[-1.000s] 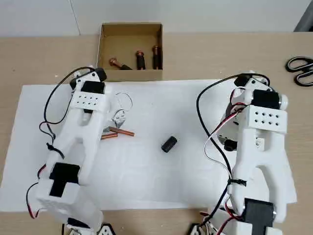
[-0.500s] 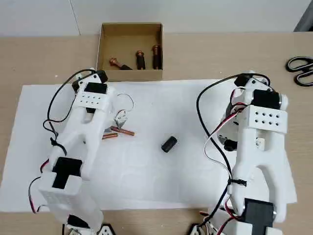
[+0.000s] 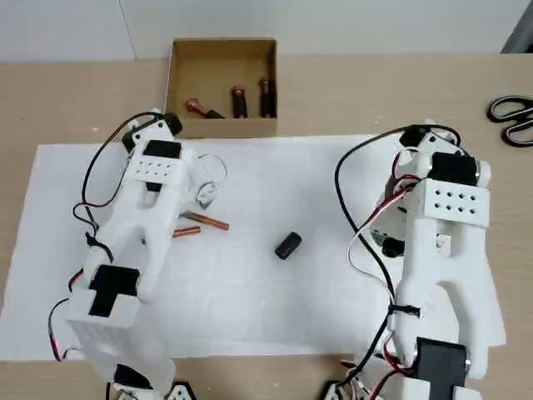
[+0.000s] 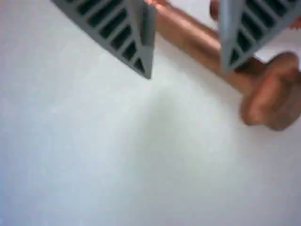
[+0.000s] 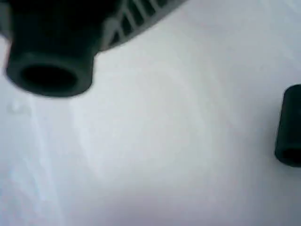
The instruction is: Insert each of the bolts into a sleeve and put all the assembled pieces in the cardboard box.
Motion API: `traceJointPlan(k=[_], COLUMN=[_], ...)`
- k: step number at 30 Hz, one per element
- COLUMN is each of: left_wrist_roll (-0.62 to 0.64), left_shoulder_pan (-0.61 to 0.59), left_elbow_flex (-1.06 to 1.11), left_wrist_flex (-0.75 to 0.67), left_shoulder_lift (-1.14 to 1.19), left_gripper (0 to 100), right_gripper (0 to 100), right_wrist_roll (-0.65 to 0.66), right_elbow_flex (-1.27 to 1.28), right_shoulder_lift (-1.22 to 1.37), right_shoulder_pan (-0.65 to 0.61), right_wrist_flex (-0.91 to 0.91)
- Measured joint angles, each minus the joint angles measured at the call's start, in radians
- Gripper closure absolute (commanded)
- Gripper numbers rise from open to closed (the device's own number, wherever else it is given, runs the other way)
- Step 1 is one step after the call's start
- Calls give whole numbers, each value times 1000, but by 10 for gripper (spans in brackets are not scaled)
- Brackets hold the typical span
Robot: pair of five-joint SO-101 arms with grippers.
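Note:
Two copper bolts [image 3: 208, 222] lie side by side on the white sheet, partly under the left arm. In the left wrist view my left gripper [image 4: 186, 70] is open, its grey fingers [image 4: 138, 40] standing on either side of one bolt's [image 4: 197, 44] shaft, with the bolt head just beyond them. My right gripper [image 5: 70, 33] is shut on a black sleeve [image 5: 49, 63], held just above the sheet at the right [image 3: 390, 247]. A second black sleeve [image 3: 288, 246] lies loose mid-sheet. The cardboard box [image 3: 171, 83] at the back holds three assembled pieces [image 3: 240, 102].
A white paper sheet [image 3: 275, 317] covers the wooden table between the arms. Scissors [image 3: 510, 119] lie at the far right edge. The box touches the sheet's back edge.
The left arm has shifted slightly toward the right, its gripper still over the bolts. The right arm and the loose sleeve have not moved.

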Motion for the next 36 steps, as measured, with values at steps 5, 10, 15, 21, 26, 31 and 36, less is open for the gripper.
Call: traceJointPlan(k=[5, 10, 15, 21, 26, 31, 36], left_wrist_roll=[0, -5, 0, 0, 18, 25, 25], left_shoulder_pan=[-35, -41, -40, 25, 58, 57, 57], left_elbow_flex=[-26, -29, -20, -86, -166, -172, -172], left_wrist_flex=[8, 63, 143, 264, 304, 308, 310], left_shoulder_lift=[31, 34, 43, 72, 75, 77, 77], left_gripper=[907, 909, 910, 910, 910, 910, 910], right_gripper=[995, 995, 995, 995, 995, 995, 995], right_wrist_roll=[0, 0, 0, 0, 0, 0, 0], right_elbow_flex=[0, 0, 0, 0, 0, 0, 0], right_shoulder_lift=[0, 0, 0, 0, 0, 0, 0], right_shoulder_pan=[0, 0, 0, 0, 0, 0, 0], right_wrist_flex=[0, 0, 0, 0, 0, 0, 0])
